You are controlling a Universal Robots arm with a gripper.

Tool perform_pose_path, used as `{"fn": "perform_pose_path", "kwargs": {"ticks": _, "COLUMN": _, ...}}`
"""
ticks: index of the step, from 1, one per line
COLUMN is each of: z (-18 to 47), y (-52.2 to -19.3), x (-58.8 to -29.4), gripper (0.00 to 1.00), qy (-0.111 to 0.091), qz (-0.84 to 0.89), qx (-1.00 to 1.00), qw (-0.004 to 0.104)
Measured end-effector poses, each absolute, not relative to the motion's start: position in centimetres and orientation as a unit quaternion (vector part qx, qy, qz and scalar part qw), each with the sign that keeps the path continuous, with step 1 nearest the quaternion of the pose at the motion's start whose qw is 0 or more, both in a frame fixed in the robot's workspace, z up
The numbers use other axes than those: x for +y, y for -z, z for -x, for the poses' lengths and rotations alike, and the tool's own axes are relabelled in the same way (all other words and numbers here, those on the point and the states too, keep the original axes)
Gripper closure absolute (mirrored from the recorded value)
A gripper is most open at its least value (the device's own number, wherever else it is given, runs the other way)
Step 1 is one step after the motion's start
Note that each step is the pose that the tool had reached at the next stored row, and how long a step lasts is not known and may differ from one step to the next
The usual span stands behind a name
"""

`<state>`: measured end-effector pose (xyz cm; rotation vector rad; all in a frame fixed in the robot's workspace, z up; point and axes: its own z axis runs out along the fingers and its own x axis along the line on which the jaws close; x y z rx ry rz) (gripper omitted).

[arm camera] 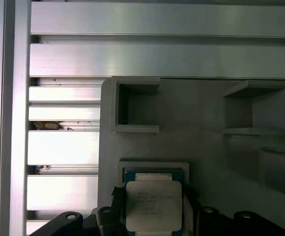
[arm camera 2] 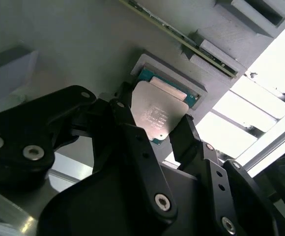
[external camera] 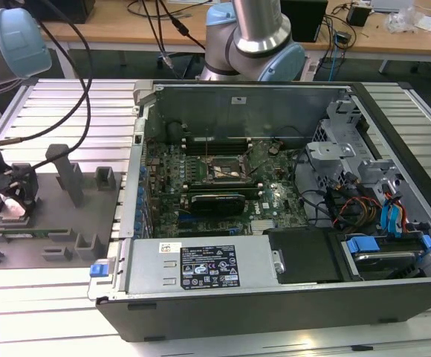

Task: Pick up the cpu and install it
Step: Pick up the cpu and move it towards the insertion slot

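We found the fingers (arm camera 2: 137,152) clamped on the cpu (arm camera 2: 155,115), seated in its fixture (external camera: 52,216) at nine o'clock from the case (external camera: 275,305); lifting and socket (external camera: 227,169) installation were outstanding.

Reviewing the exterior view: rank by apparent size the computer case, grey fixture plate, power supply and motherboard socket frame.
1. computer case
2. grey fixture plate
3. power supply, seen at a slant, so only narrowly behind the plate
4. socket frame, clearly smallest
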<state>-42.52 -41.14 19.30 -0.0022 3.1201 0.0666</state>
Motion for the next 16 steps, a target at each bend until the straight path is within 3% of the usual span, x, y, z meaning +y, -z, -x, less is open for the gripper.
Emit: {"fn": "perform_pose_path", "kwargs": {"ticks": 16, "z": 42.5, "y": -22.4, "x": -41.1, "gripper": 0.45, "qy": -0.019, "qz": 0.000, "qx": 1.000, "qw": 0.010}}
